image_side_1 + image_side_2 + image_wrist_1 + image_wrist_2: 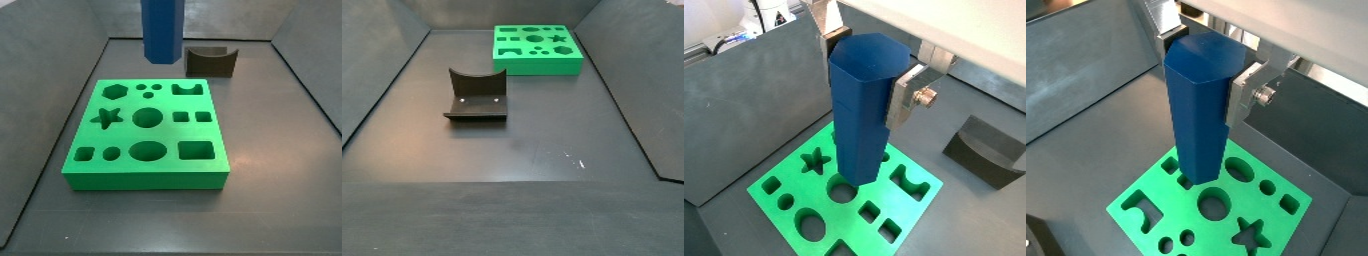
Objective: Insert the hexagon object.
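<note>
While the gripper [871, 68] hangs well above the green board [221, 170], its silver fingers [906, 95] are clamped on the upper part of the hexagon object [859, 110], the blue rod pointing straight down at the board's cut-outs. In a side view only the rod's lower end [160, 30] shows, above the board's far edge and apart from it. The hexagonal hole [116, 91] sits at a far corner of the board, and the rod does not look lined up over it yet; in both wrist views its tip hides whatever lies under it. Judging from that, the risk is coming down over a round hole, or with facets turned off the hole's sides, so the tip jams on the rim. A hard push then could shove the board or slip the rod between the pads. The dark brown block [211, 61] stands beyond the board, out of the way.
</note>
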Robot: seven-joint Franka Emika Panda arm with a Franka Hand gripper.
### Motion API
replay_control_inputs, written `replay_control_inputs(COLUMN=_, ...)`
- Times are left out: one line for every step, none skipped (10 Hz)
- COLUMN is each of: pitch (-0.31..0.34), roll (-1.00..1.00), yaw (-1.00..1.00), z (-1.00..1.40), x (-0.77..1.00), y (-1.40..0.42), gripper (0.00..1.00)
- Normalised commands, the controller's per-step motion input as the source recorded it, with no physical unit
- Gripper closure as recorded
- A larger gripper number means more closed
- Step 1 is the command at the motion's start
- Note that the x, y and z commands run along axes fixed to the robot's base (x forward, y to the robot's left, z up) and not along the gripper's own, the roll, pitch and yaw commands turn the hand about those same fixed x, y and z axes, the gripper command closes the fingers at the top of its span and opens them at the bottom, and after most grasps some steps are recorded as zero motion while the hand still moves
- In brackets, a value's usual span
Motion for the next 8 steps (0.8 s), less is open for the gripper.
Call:
replay_control_inputs(pitch=0.0, roll=0.02, yaw=-0.99, z=-0.25, x=-0.19, y=0.0, gripper=1.0)
replay_control_inputs(pitch=-0.001, roll=0.0, yaw=-0.93, z=-0.36, x=-0.31, y=0.03, gripper=1.0)
replay_control_inputs(pitch=-0.017, roll=0.0, yaw=-0.77, z=-0.4, x=-0.51, y=0.14, gripper=1.0)
replay_control_inputs(pitch=-0.03, roll=0.0, yaw=-0.67, z=-0.39, x=-0.57, y=0.23, gripper=1.0)
replay_control_inputs(pitch=-0.034, roll=0.0, yaw=-0.58, z=-0.38, x=-0.6, y=0.31, gripper=1.0)
replay_control_inputs(pitch=-0.106, roll=0.0, yaw=-0.57, z=-0.55, x=-0.63, y=0.34, gripper=1.0)
replay_control_inputs(pitch=-0.147, roll=0.02, yaw=-0.7, z=-0.7, x=-0.51, y=0.26, gripper=1.0)
replay_control_inputs(pitch=-0.147, roll=0.0, yaw=-0.73, z=-0.71, x=-0.47, y=0.23, gripper=1.0)
